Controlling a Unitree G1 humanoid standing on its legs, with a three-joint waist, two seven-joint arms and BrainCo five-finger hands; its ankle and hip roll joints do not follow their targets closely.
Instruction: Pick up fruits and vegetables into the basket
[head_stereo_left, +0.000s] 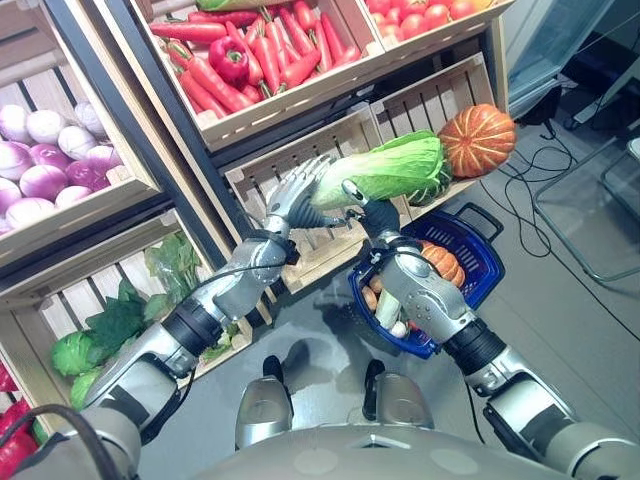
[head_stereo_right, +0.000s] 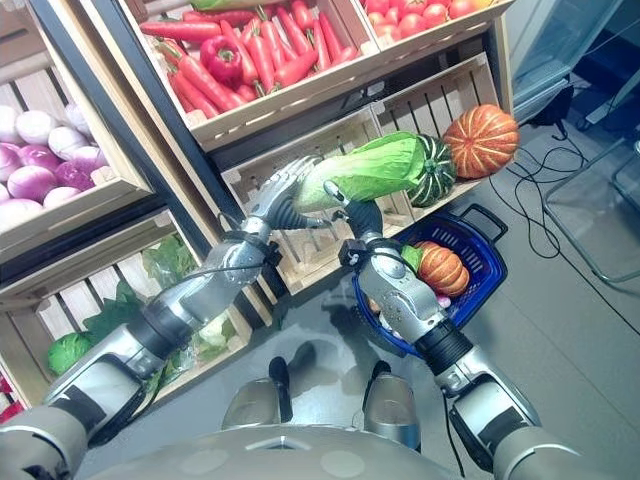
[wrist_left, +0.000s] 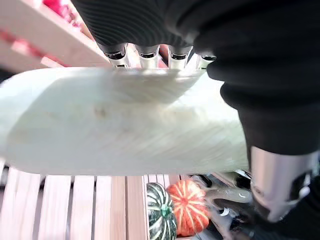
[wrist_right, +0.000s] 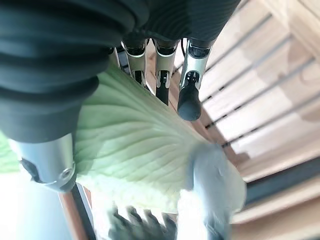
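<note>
both hands up at the lower crate (head_stereo_left: 300, 190) of the wooden shelf, sharing one napa cabbage (head_stereo_left: 385, 168); cabbage lies lengthwise between them, pale stem end toward the left hand, green leafy end toward the striped green squash (head_stereo_right: 435, 170) and the orange pumpkin (head_stereo_left: 478, 138) sitting in that crate's right part; left hand (head_stereo_left: 293, 196) is spread open against the pale end, fingers over the top and thumb under it (its wrist view has the fingers extended along the cabbage's far edge); right hand (head_stereo_left: 372, 212) grips the cabbage from below near its middle, fingers (wrist_right: 189, 102) curled over the leaf in its wrist view; cabbage is held clear of the crate floor, above and just left of the blue basket (head_stereo_left: 485, 270); basket hangs at the right forearm, already carrying a small orange pumpkin (head_stereo_right: 442, 268) and some pale produce too hidden to name; upper crate holds carrots (head_stereo_left: 275, 55) and a red pepper (head_stereo_left: 229, 58); far left crate holds purple-white onions (head_stereo_left: 45, 155); bottom left crate holds green cabbages (head_stereo_left: 75, 352).
</note>
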